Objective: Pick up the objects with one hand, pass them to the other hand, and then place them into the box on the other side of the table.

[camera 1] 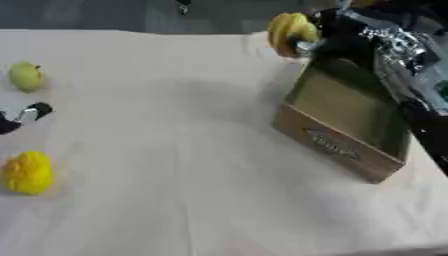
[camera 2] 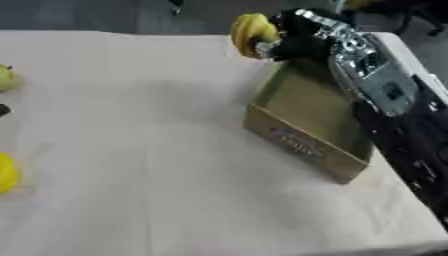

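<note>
Unreadable blue print on box (camera 1: 337, 144)

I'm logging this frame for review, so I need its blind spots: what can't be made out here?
- Left hand: only a black and silver tip shows at the left eye view's left edge; its fingers are cut off.
- Right hand: blurred, so how the fingers sit round the yellow object is unclear.
- Box: the right arm hides its far right wall; its label is blurred.
</note>
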Tool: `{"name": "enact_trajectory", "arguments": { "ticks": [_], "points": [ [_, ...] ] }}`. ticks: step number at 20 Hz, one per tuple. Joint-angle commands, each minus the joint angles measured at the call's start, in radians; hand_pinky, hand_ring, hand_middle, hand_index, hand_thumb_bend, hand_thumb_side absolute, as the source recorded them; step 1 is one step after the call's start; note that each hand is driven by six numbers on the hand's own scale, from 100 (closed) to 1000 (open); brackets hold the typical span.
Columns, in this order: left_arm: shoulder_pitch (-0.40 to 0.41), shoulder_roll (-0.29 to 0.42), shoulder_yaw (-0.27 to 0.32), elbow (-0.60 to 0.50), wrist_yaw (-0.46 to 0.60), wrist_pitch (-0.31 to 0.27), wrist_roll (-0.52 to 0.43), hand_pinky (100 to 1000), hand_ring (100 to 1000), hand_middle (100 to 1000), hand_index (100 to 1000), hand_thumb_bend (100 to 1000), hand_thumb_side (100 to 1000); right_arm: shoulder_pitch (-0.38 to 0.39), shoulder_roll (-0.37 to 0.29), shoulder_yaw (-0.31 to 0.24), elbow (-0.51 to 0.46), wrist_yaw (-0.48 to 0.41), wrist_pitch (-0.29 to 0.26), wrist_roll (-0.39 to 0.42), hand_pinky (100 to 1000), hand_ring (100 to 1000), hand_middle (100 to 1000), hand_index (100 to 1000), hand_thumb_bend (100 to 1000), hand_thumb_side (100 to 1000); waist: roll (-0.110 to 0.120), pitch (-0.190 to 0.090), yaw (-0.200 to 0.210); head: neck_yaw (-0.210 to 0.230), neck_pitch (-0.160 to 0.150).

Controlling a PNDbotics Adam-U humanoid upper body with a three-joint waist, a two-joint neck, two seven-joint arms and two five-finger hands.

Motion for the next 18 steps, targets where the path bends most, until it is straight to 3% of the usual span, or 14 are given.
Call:
{"name": "enact_trajectory", "arguments": {
  "ticks": [1,9,10,11,18],
  "points": [
    [-0.003,0.054,0.037,-0.045,0.046,0.003,0.031,743,674,685,791,861,296,0.025,-0.065,-0.033,0.025,0.014,-0.024,-0.012,789,695,552,566,284,100,0.002,-0.009,0.0,-0.008,-0.007],
    [0.018,0.086,0.092,-0.094,0.092,0.021,0.091,741,667,680,787,853,292,0.124,-0.105,-0.075,0.069,0.03,-0.056,-0.039,786,695,555,569,300,100,0.003,-0.004,0.004,-0.043,-0.006],
    [0.02,0.088,0.098,-0.096,0.095,0.024,0.096,741,667,680,787,815,296,0.134,-0.111,-0.077,0.073,0.034,-0.059,-0.038,786,696,558,572,282,100,0.003,-0.004,0.004,-0.049,-0.004],
    [0.022,0.089,0.102,-0.099,0.099,0.027,0.101,741,666,679,787,851,291,0.143,-0.116,-0.078,0.077,0.04,-0.062,-0.037,786,697,559,574,310,100,0.003,-0.004,0.005,-0.057,-0.003],
    [0.025,0.089,0.116,-0.102,0.109,0.033,0.122,741,665,678,787,847,293,0.166,-0.131,-0.08,0.083,0.103,-0.1,0.01,805,757,651,683,446,109,0.002,-0.006,0.006,-0.112,0.014]
  ]
}}
